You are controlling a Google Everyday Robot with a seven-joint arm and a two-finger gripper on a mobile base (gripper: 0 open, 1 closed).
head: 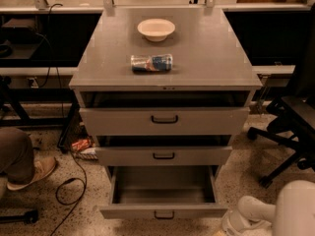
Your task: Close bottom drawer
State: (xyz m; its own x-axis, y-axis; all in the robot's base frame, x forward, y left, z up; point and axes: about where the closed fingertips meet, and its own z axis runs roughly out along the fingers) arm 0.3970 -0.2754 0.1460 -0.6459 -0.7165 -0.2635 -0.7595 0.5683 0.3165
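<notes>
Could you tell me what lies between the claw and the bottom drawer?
Only bare floor, in the camera view; the claw sits right of the bottom drawer.

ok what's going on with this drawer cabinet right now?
The robot is set to close the bottom drawer of the grey cabinet. That drawer stands pulled far out with its tray empty, not yet pushed in. The gripper sits low at the right by the drawer's front corner, away from the handle. A bowl and a can on its side lie on top.
</notes>
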